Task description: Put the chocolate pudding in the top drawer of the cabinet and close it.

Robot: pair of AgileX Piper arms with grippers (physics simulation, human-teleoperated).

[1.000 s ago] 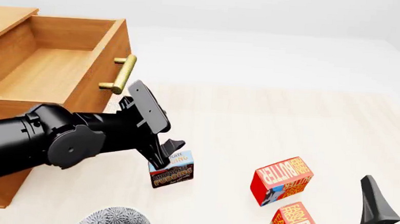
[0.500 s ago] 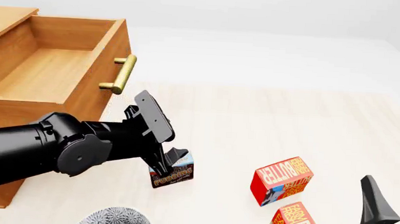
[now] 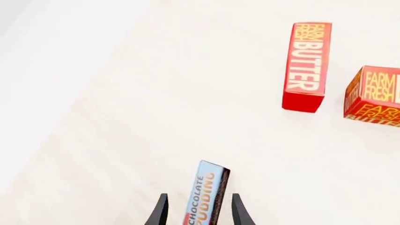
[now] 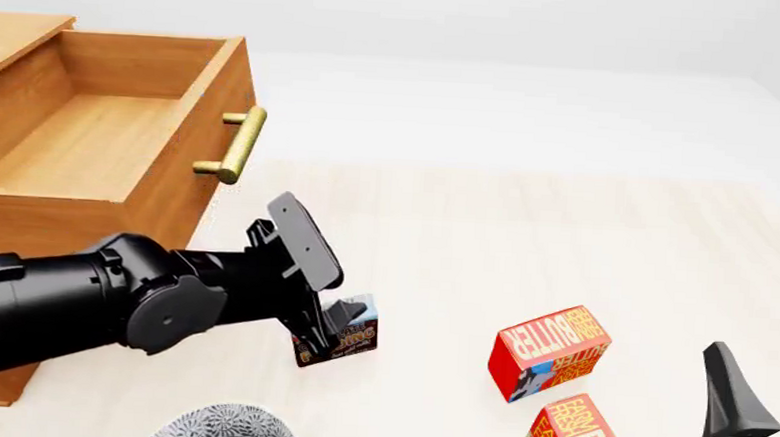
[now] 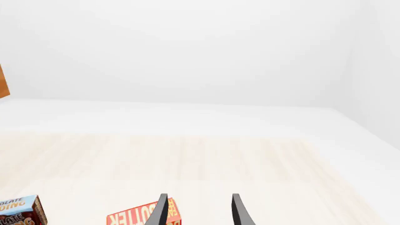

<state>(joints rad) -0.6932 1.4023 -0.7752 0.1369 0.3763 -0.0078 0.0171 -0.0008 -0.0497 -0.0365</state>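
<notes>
The chocolate pudding [image 4: 357, 337] stands on its edge on the light table, a small blue and brown box. My left gripper [image 4: 331, 328] is open and reaches down over it. In the left wrist view the chocolate pudding [image 3: 207, 194] sits between the two fingers of the left gripper [image 3: 200, 213], with a small gap on each side. The top drawer [image 4: 101, 133] of the cabinet [image 4: 1, 373] is pulled out and holds nothing; its brass handle [image 4: 241, 146] faces the table. My right gripper [image 4: 761, 393] hovers open at the near right corner, holding nothing.
Two red-orange butter boxes [image 4: 550, 352] [image 4: 586, 434] lie right of the pudding, near my right gripper. The left wrist view shows them as well [image 3: 306, 65] [image 3: 378, 96]. A grey patterned round object [image 4: 226, 428] sits at the near edge below the left arm.
My left gripper has sunk lower and slid forward, so its fingers now sit on both sides of the pudding box. The right arm has not moved.
</notes>
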